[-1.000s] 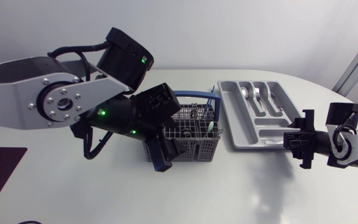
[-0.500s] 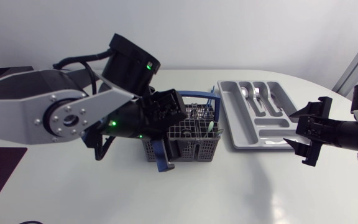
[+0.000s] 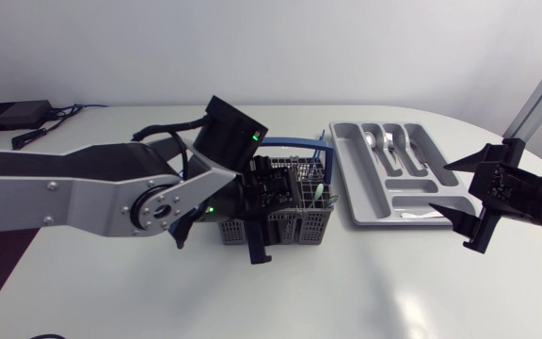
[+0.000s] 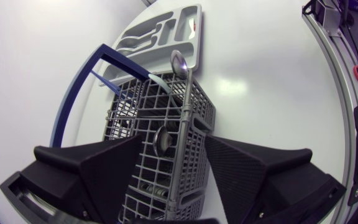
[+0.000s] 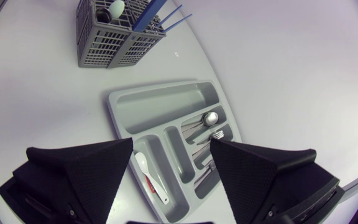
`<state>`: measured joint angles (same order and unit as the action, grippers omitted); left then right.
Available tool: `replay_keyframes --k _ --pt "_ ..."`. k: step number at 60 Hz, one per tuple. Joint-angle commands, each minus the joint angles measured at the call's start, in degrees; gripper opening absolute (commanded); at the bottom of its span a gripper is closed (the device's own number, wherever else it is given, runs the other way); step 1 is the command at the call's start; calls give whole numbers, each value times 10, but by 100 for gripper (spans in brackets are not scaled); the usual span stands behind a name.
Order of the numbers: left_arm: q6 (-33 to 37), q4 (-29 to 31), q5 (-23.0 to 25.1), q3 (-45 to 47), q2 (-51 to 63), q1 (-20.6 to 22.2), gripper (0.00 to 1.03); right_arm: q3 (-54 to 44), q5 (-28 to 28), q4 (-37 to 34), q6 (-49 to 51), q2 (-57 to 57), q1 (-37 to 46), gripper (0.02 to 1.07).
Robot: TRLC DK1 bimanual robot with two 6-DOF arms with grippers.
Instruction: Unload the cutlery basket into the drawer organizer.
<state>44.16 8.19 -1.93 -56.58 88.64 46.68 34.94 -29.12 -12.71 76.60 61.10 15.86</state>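
Grey wire cutlery basket (image 3: 294, 218) runs parallel to the white table's (image 3: 365, 292) near edge, steel spoon (image 4: 179, 63) bowl-up. Left gripper (image 4: 173, 149) straddles it, fingers spread; right gripper (image 3: 473, 202) gapes wide beside the grey plastic drawer organizer (image 3: 365, 202).

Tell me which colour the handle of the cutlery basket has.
The handle is dark blue; the left wrist view shows it best.

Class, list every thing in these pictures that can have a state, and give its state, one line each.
cutlery basket: upright, cutlery inside, not yet unloaded.
drawer organizer: partly filled, its largest compartment empty.
left gripper: open, down at the cutlery basket, gripping nothing.
right gripper: open, empty, above the drawer organizer.
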Motion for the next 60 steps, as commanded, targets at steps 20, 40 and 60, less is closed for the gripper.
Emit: replay_keyframes --k 20,40,60 --pt "43 -15 -5 -18 36 -21 8 -7 -30 -51 -28 -63 -3 92" --pt "37 -12 -4 -25 43 -19 6 -27 -30 -54 -34 -89 -13 92" --pt "38 -4 -1 -12 19 -12 34 -26 -27 -54 -29 -89 -12 92"
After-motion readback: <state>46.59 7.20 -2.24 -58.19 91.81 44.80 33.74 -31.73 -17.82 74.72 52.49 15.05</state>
